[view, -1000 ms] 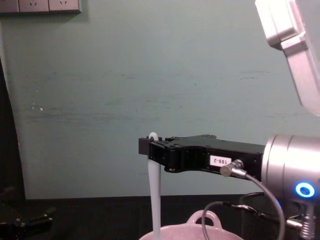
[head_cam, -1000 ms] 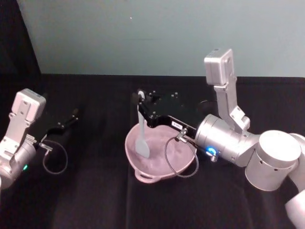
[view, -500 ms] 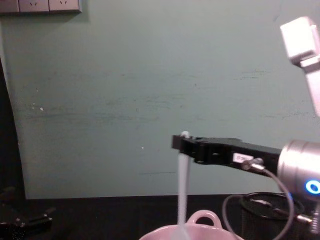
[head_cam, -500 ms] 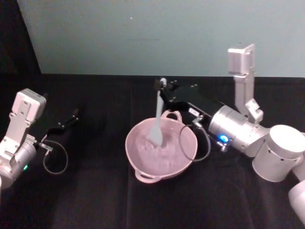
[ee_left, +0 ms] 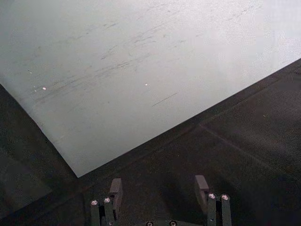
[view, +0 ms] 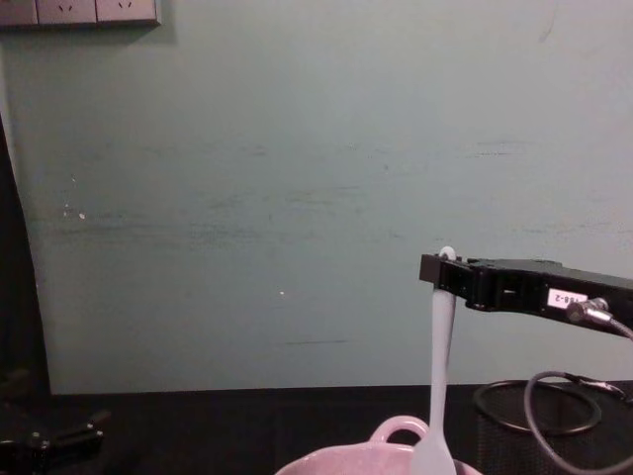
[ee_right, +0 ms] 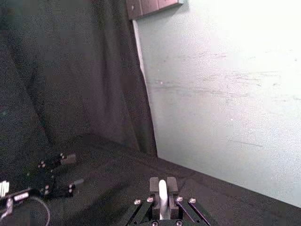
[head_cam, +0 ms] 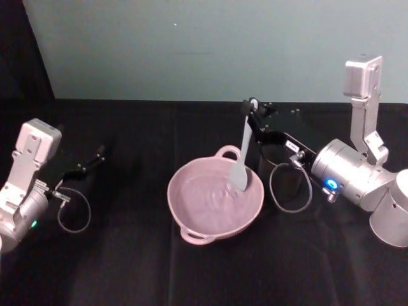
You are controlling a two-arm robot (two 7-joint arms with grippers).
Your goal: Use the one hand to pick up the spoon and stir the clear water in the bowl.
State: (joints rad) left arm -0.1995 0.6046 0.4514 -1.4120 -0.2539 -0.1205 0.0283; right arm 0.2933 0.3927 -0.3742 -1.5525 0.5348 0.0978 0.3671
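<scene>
Backdrop of pale green wall (head_cam: 191,44); in front, black cloth-covered tabletop (head_cam: 127,268). Near mid-tabletop, pale pink glossy bowl (head_cam: 171,194) with small arched loop handle (head_cam: 227,152) on far rim. Just beside it, on robot's right, black wire-mesh cup (head_cam: 284,182).

Over bowl's far right side, slim black right gripper (head_cam: 254,109), reaching in level from the right. Fingers (ee_right: 154,184) pressed onto top end of long slender white plastic spoon (head_cam: 244,150), handle pinched between them in right wrist view. Spoon hanging near upright, slightly tilted; paddle head down inside bowl, close to rim beside loop handle. In chest view, head overlapping bowl's far rim, in front of it. Water level and depth of immersion not discernible.

Left gripper (head_cam: 95,155) parked low over tabletop at far left, well apart from bowl; fingers (ee_left: 115,190) spread, nothing between.

Step in hand, by judgement: pick-up complete, stirring under way, spoon at right-hand edge of bowl. Called for next: sweep of head round bowl interior toward centre or near side, at a height keeping head in water without scraping bottom, wrist level to hold spoon upright. Points of risk: head knocking rim or loop handle, gripper body brushing mesh cup, water slopping on a fast turn.
</scene>
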